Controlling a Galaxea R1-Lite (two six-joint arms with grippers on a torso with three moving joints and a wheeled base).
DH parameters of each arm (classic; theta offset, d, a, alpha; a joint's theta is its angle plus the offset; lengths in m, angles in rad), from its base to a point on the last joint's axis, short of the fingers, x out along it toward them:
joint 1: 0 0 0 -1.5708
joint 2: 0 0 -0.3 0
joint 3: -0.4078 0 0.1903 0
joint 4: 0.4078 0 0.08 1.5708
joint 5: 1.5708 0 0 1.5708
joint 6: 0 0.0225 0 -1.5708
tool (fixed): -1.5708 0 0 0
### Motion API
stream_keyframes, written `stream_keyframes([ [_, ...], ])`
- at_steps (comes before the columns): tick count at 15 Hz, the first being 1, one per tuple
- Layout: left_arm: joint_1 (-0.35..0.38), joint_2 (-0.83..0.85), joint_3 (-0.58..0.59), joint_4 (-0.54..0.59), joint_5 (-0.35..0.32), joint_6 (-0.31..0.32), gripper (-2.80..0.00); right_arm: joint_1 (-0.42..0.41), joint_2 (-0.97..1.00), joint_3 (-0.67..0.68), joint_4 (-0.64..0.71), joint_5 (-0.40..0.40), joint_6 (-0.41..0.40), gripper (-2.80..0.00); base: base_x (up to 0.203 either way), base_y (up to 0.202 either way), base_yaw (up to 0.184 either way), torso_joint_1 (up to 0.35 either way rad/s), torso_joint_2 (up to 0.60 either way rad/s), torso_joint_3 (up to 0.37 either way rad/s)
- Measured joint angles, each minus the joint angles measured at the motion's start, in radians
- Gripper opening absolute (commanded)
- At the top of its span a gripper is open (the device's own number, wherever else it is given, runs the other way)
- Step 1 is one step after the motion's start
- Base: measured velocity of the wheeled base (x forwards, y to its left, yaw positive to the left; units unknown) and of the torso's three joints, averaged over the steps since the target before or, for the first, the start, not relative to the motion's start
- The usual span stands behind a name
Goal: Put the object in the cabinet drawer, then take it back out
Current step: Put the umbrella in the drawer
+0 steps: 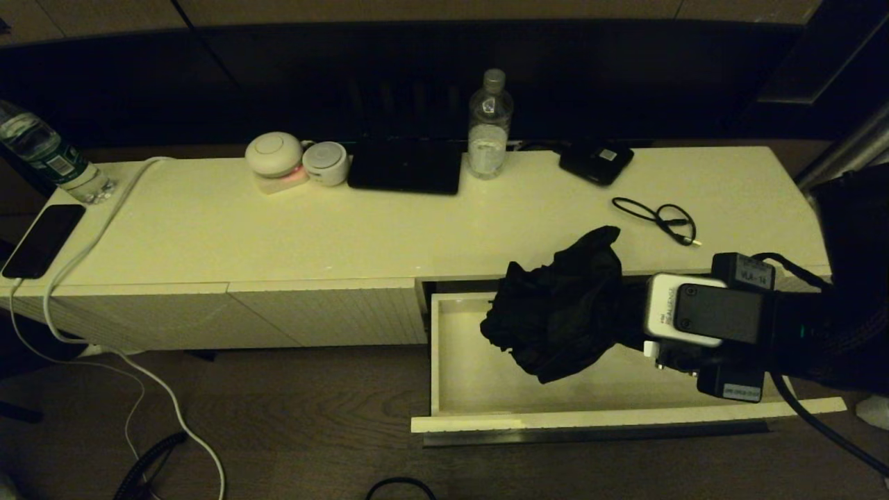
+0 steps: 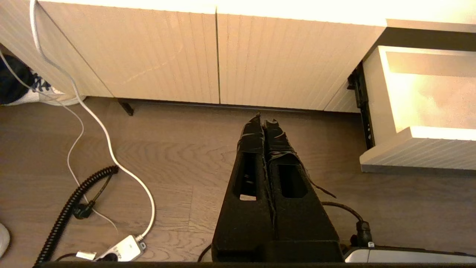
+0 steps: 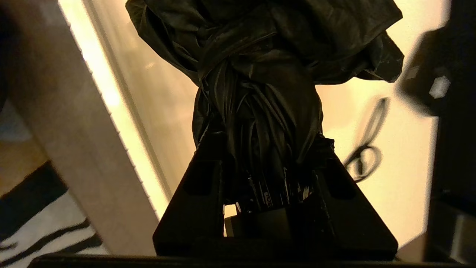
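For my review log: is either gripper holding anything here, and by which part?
The right gripper clamps the black bag by its gathered neck, above the open cabinet drawer. The left gripper holds nothing.

The drawer (image 1: 472, 361) stands open, its bare floor free toward 9 o'clock; the black bag (image 1: 559, 312) in the right end effector (image 1: 625, 316) hangs over its 3 o'clock half.

Cabinet drawer (image 1: 479, 389) pulled out at cabinet's right end. Right gripper (image 1: 628, 316) over the drawer, clamping a black bag (image 1: 555, 312) above its inside. Cable (image 1: 660, 220) on the cabinet top (image 1: 417, 222) behind it; water bottle (image 1: 489, 125) further back. Left gripper (image 2: 264, 124) low over floor, left of drawer.
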Motion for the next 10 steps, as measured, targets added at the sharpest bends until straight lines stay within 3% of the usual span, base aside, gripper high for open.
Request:
stream_keyframes([
  [6, 0.0, 0.0, 0.0, 0.0, 0.0, 0.0, -2.8, -0.073, 0.129, -0.016, -0.009, 0.01, 0.039, -2.8, 0.0, 0.0, 0.0, 0.0, 0.0, 0.0],
  [10, 0.0, 0.0, 0.0, 0.0, 0.0, 0.0, -2.8, -0.079, 0.24, -0.114, -0.01, 0.011, 0.069, -2.8, 0.0, 0.0, 0.0, 0.0, 0.0, 0.0],
])
